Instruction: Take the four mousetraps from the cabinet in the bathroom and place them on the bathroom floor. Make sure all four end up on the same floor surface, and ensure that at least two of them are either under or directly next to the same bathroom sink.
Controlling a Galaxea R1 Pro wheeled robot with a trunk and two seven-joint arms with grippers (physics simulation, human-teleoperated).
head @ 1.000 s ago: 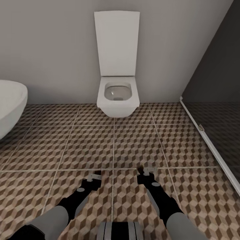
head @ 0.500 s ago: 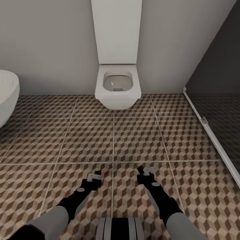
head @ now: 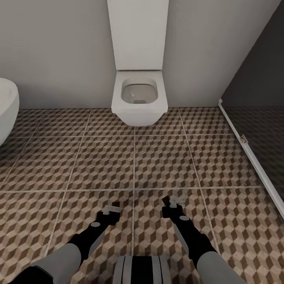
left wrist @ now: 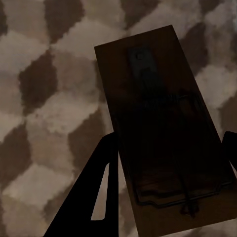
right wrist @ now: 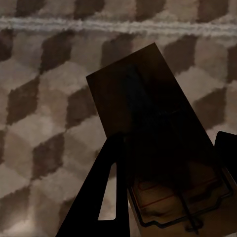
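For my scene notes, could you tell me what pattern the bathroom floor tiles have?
The bathroom floor has a brown, beige and white 3D-cube pattern; clearest in the head view.

Ahead of you the bathroom floor point(head: 106, 165) runs in large square tiles printed with a brown, beige and white cube pattern, split by pale grout lines. At your left is a white bathroom sink, partly out of view. At your right, a white rail point(head: 252, 161) runs across the tiles.
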